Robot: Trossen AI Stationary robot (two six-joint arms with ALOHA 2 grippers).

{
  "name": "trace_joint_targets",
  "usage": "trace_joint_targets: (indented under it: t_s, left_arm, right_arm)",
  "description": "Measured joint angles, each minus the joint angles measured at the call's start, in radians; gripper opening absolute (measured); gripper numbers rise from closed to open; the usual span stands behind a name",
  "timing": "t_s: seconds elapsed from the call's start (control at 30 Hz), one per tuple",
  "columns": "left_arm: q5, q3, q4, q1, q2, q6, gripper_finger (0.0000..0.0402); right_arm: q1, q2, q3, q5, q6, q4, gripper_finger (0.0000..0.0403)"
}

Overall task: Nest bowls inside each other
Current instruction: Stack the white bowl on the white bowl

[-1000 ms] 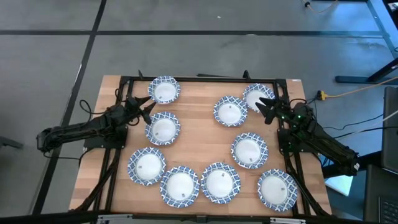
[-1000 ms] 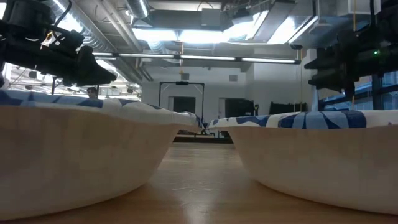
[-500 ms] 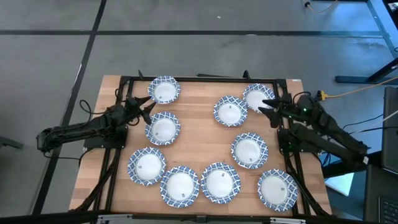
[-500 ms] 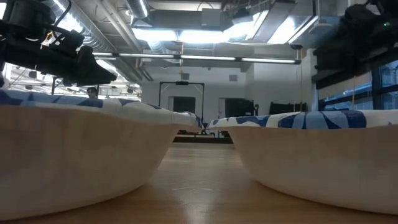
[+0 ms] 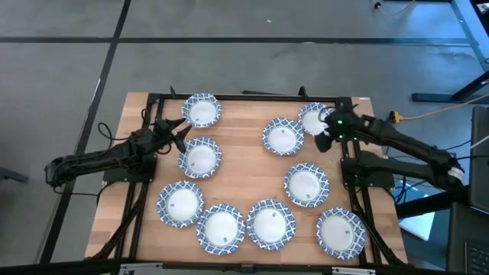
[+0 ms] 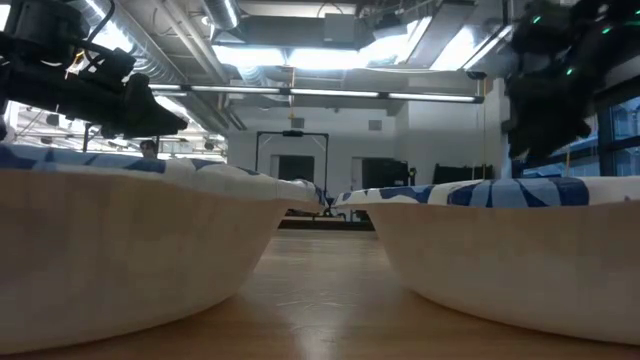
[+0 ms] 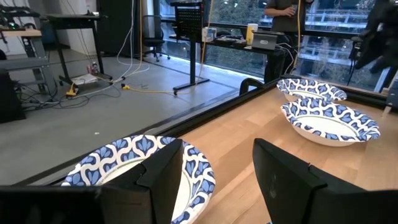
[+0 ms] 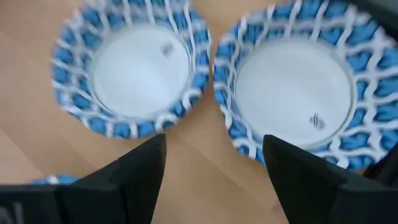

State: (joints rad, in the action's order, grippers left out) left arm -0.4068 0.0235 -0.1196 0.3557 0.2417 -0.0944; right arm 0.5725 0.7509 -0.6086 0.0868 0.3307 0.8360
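Observation:
Several small bowls, white inside with blue-and-white rims, stand singly on the wooden table, each on its base. My left gripper (image 5: 182, 134) (image 7: 217, 163) is open and hangs above the table between the far-left bowl (image 5: 202, 111) (image 7: 140, 171) and the bowl nearer to me (image 5: 201, 158). My right gripper (image 5: 322, 140) (image 8: 214, 149) is open and points down. It hovers over the gap between the far-right bowl (image 5: 313, 117) (image 8: 292, 84) and its neighbour (image 5: 283, 137) (image 8: 134, 71). Neither gripper touches anything.
More single bowls stand along the near edge (image 5: 180, 204), (image 5: 221, 229), (image 5: 270, 224), (image 5: 341, 233) and at mid-right (image 5: 307, 184). Two of them fill the low view (image 6: 130, 250), (image 6: 510, 240). A black frame (image 5: 252, 97) borders the table. A person stands beyond the table (image 7: 286, 12).
My right arm has lowered its gripper a little. Its gripper has tipped from pointing level to pointing down over the two far-right bowls. No bowl has moved.

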Motion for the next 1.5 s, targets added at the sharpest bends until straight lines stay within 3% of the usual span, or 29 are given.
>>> trace_joint_targets:
  t_s: [0.33,0.63,0.87,1.03,1.5]
  left_arm:
    - [0.000,0.000,0.000,0.000,0.000,0.000,0.0190]
    - [0.000,0.000,-0.001,0.000,0.000,0.001,0.0190]
    - [0.000,0.000,-0.001,0.000,0.000,0.000,0.0190]
    - [0.000,0.000,-0.001,0.000,0.000,-0.004,0.0190]
    - [0.000,0.000,-0.002,-0.001,0.000,-0.007,0.0190]
  right_arm:
    - [-0.054,0.235,0.000,-0.025,-0.022,0.012,0.0268]
    - [-0.107,0.328,-0.084,0.002,-0.077,0.037,0.0268]
    - [-0.132,0.394,-0.208,0.179,-0.287,0.118,0.0268]
    - [-0.085,0.415,-0.222,0.050,-0.367,0.067,0.0268]
    - [-0.028,0.462,-0.129,0.067,-0.473,0.057,0.0268]
